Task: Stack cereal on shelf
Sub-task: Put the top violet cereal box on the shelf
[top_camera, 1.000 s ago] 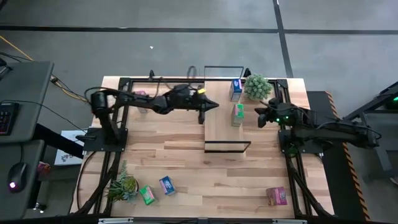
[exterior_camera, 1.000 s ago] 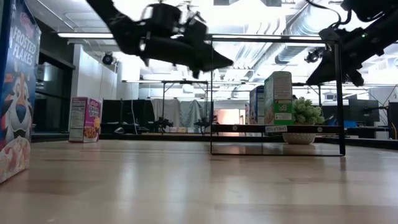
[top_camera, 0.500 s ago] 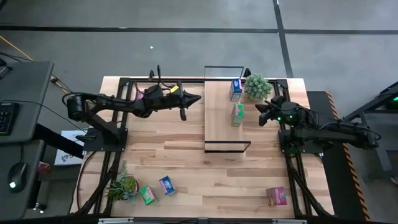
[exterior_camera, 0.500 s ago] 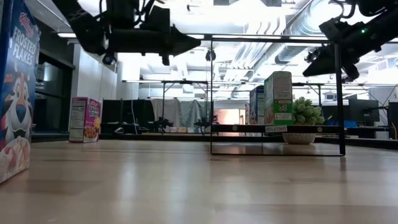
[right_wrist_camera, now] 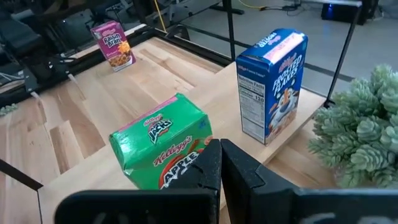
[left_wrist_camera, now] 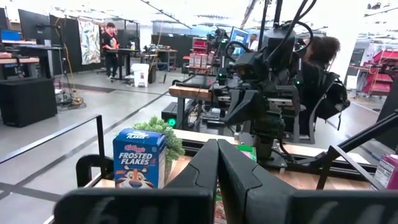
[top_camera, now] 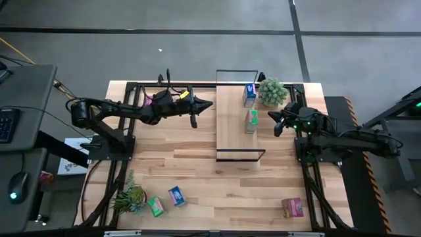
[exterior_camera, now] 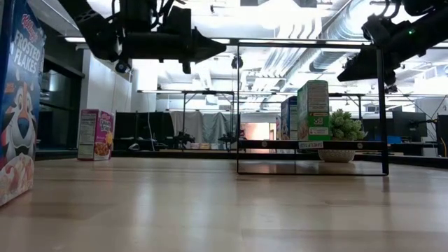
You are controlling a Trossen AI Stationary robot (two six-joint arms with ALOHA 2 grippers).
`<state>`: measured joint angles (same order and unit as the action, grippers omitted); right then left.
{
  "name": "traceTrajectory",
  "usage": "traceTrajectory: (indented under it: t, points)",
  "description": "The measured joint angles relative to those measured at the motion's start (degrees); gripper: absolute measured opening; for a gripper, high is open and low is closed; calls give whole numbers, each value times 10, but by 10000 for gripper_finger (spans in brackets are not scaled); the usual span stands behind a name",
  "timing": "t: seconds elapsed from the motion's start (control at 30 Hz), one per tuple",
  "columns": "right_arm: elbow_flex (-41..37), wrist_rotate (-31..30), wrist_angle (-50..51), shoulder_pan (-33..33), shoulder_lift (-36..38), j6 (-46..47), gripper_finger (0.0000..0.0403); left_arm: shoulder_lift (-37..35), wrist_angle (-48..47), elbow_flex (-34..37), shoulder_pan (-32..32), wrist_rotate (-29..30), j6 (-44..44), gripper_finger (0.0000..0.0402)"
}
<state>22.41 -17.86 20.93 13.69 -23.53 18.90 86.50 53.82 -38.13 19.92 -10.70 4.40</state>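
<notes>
The shelf (top_camera: 233, 131) is a light-wood plank with black wire ends, lying at the table's middle. A blue cereal box (top_camera: 248, 94) and a green one (top_camera: 250, 120) stand upright on it, and both also show in the right wrist view, blue (right_wrist_camera: 272, 84) and green (right_wrist_camera: 163, 149). My left gripper (top_camera: 209, 104) is shut and empty, in the air left of the shelf's far part. My right gripper (top_camera: 275, 125) is shut and empty, in the air just right of the green box. A pink box (top_camera: 148, 100) stands at the far left, partly under my left arm.
A potted plant (top_camera: 272, 92) stands at the shelf's far right. Near the front edge are another plant (top_camera: 131, 195), a green box (top_camera: 155, 206), a blue box (top_camera: 176, 196) and a pink box (top_camera: 293, 207). Bare tabletop lies between the shelf and these.
My left gripper has drawn back from over the shelf's left edge toward the table's left and a little toward the far edge, staying shut and empty. My right gripper has risen slightly beside the green box. No box has moved.
</notes>
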Motion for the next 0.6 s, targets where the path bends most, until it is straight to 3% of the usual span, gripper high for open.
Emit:
traceTrajectory:
  t: [0.43, 0.6]
  points:
    - [0, 0, -67, 0, 0, -44, 0, -13, -10, 0, 0, 57, 0, 1]
    - [0, 0, -69, 0, 0, -43, 0, -64, -71, -1, 7, 64, -14, 40]
